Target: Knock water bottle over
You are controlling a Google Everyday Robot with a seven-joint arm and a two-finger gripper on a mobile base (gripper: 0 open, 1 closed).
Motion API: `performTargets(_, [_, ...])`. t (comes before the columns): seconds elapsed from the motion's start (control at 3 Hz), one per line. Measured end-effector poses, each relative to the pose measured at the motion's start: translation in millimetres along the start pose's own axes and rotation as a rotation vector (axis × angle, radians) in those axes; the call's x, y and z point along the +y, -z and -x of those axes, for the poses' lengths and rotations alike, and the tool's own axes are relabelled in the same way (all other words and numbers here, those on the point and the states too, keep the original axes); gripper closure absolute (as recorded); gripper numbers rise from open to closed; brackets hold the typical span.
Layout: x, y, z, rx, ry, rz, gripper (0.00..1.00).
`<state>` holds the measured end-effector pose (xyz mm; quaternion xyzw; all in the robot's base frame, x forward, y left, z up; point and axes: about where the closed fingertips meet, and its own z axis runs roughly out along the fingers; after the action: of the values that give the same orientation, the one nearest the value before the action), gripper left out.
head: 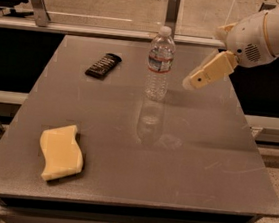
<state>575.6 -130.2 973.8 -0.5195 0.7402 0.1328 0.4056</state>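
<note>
The water bottle [160, 63] stands upright on the grey table [185, 154], toward the back centre. It is clear ribbed plastic with a white cap and a white label edged in red. My gripper [190, 82] comes in from the upper right on a white arm [269, 32]. Its tan fingers point down-left. The tip is just right of the bottle, at about mid-height, with a small gap between them. It holds nothing.
A black snack bar lies at the back left of the table. A yellow sponge [60, 151] lies at the front left. A low rail with metal posts [173, 9] runs behind the table's far edge.
</note>
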Motion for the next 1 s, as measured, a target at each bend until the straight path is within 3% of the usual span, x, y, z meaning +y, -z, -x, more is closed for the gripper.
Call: performTargets(1.0, [-15,-32,-1,-0.182,-0.068,-0.026,0.0])
